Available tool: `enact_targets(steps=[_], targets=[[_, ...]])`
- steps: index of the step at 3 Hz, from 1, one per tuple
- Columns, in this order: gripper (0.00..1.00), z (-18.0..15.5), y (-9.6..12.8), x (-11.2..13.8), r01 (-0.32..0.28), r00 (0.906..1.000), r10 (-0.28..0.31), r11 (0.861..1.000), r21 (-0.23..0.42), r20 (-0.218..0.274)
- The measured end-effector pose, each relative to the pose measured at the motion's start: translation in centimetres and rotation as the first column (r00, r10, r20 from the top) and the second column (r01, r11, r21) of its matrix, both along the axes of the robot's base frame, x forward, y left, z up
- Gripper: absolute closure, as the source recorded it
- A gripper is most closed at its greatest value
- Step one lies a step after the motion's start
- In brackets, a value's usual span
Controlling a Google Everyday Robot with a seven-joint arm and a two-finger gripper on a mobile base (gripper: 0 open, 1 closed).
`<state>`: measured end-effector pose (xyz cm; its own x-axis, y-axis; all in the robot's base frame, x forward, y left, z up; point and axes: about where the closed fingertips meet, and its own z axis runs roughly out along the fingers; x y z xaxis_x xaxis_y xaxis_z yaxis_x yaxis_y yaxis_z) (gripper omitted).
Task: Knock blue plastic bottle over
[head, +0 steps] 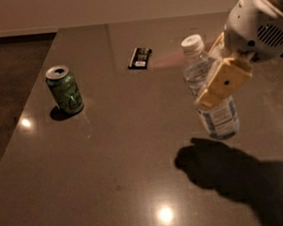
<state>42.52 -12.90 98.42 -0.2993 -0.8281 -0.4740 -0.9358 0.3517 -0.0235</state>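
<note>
The blue plastic bottle point(219, 119), clear with a white cap and a white-bluish label, hangs in the air at the right of the view. It is tilted with its cap toward the upper left, and its shadow lies on the table below it. My gripper point(213, 78) reaches in from the upper right and is shut on the bottle's middle. One tan finger point(224, 81) lies across the bottle's front; the other is behind it. The bottle's base is clear of the brown table point(111, 163).
A green drink can point(65, 90) stands upright at the left of the table. A small flat black object point(140, 58) lies at the back centre. The table's left edge runs diagonally, with dark floor beyond.
</note>
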Motion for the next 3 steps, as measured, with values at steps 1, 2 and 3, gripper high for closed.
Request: enact_targets(steps=[1,2,3], targets=[[1.0,-1.1,-3.3,2.4,0.054,0.9983,-0.057,0.985,-0.161,-0.011],[1.0,-3.7,-5.8,4.3,0.088,0.995,-0.098,0.944,-0.319,-0.018],[1.0,-6.0,-7.2,5.4,0.107,0.9914,-0.129,0.899,-0.425,-0.023]])
